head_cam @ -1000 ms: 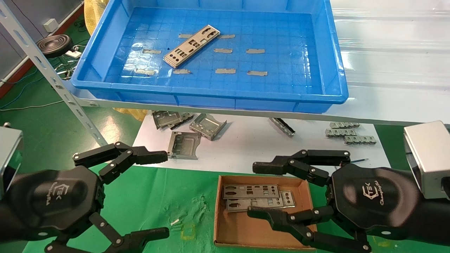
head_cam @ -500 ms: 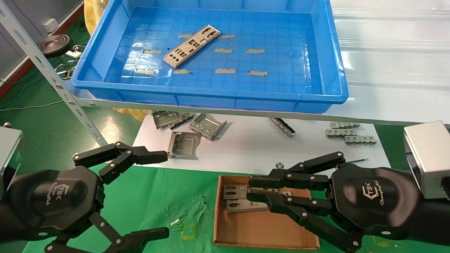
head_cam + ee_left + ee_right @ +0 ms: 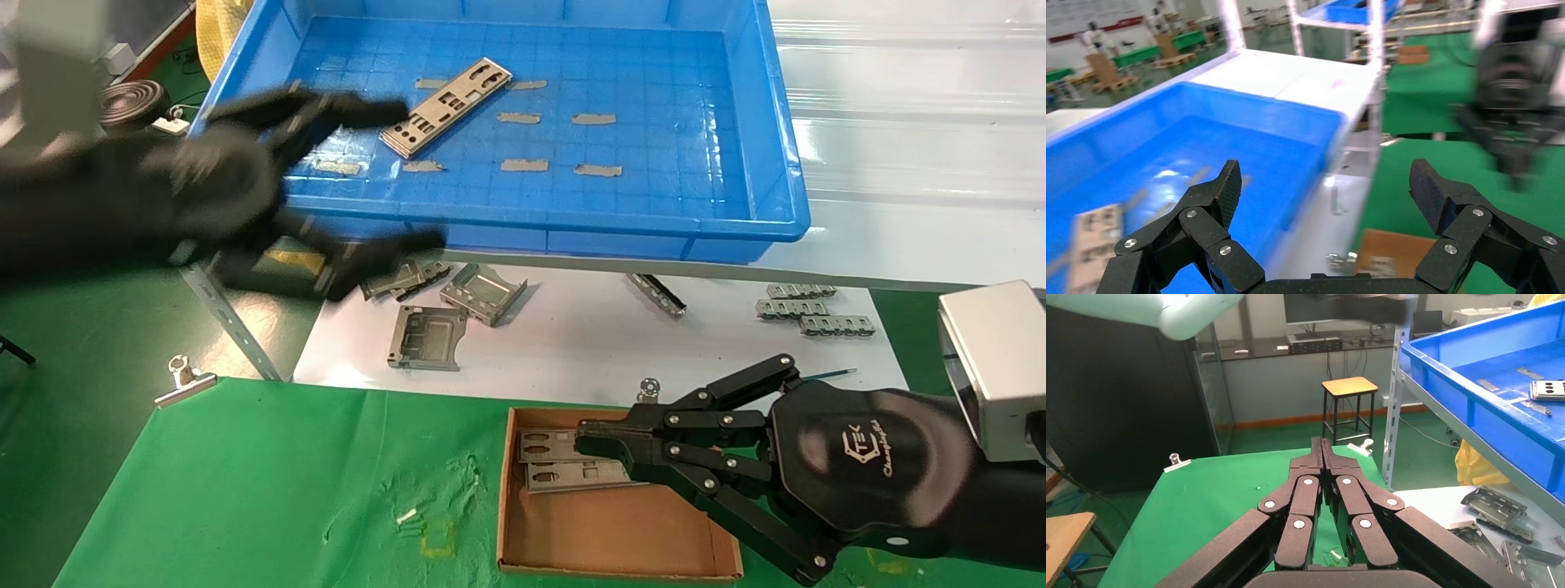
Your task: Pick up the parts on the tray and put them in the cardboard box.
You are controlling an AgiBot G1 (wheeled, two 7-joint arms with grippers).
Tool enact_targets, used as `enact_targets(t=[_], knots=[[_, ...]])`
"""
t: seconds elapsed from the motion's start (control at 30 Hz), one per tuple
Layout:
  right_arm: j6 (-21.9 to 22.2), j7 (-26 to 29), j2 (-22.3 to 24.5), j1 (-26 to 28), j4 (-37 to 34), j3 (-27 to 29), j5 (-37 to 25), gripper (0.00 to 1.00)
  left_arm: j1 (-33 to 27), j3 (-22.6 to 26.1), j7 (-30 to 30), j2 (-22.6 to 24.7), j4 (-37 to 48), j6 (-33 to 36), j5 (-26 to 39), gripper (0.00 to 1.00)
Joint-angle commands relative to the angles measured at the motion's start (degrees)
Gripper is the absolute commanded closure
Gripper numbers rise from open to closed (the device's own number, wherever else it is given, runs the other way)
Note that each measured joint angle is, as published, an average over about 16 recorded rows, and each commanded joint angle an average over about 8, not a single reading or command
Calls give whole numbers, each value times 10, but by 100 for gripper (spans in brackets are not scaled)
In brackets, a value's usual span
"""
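Note:
One silver-grey punched plate [image 3: 445, 106] lies slantwise on the floor of the blue tray [image 3: 490, 214]. My left gripper [image 3: 418, 173] is open and empty, raised at the tray's near-left rim, one finger close to the plate's near end. In the left wrist view the open gripper [image 3: 1324, 184] sees the tray [image 3: 1168, 141] and the plate [image 3: 1092, 239]. Two plates [image 3: 564, 445] lie in the brown cardboard box [image 3: 605, 531]. My right gripper [image 3: 582, 437] is shut and empty, its tips over those plates; the right wrist view shows its fingers [image 3: 1315, 454] pressed together.
Folded metal brackets [image 3: 482, 292] and small connector parts [image 3: 801, 309] lie on the white sheet under the shelf. Grey tape strips [image 3: 523, 165] are stuck to the tray floor. A slanted metal shelf post [image 3: 237, 331] and a binder clip [image 3: 184, 382] are at the left.
My left arm has swung up from the low front left to the tray's near-left rim, still open. My right gripper has closed over the box, holding nothing.

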Motion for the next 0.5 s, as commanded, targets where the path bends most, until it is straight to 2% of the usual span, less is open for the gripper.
enact_targets(t=[0.03,0.23,0.5], knots=[[0,0,0,0,0,0,0,100,-44,16,1,29,44,-4,28,0],[0,0,0,0,0,0,0,100,-139,56,30,107,193,-13,96,0],[0,0,0,0,0,0,0,100,-229,93,74,193,354,-60,164,0]])
